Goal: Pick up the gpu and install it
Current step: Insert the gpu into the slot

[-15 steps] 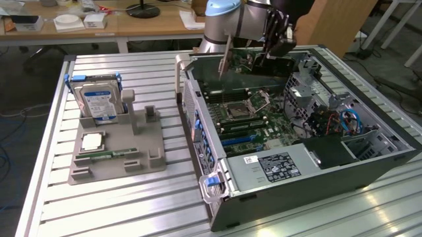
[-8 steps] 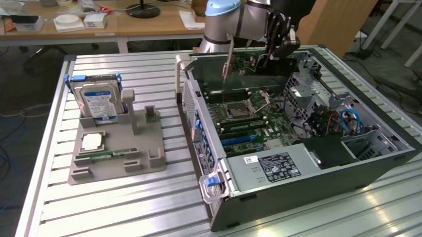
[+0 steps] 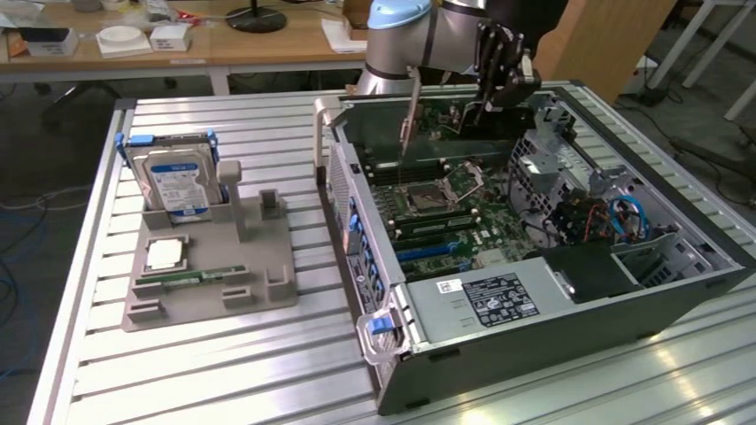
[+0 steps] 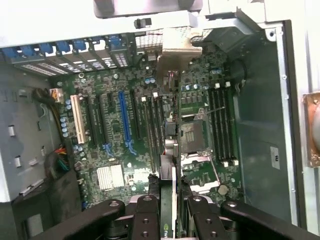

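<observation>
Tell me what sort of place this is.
Probably a robotics lab or workshop: an open computer case sits on a slotted aluminium table, a grey fixture beside it holds a hard drive, and cluttered wooden desks stand behind.

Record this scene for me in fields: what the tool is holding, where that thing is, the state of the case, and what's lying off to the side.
tool: shut on the gpu
gpu: held on edge over the motherboard, silver bracket at the far end; appears not yet seated
computer case: lying on its side, open, on the slatted table
tray: grey, at the exterior view's left of the case
on tray: hard drive standing upright, processor, memory stick
</observation>
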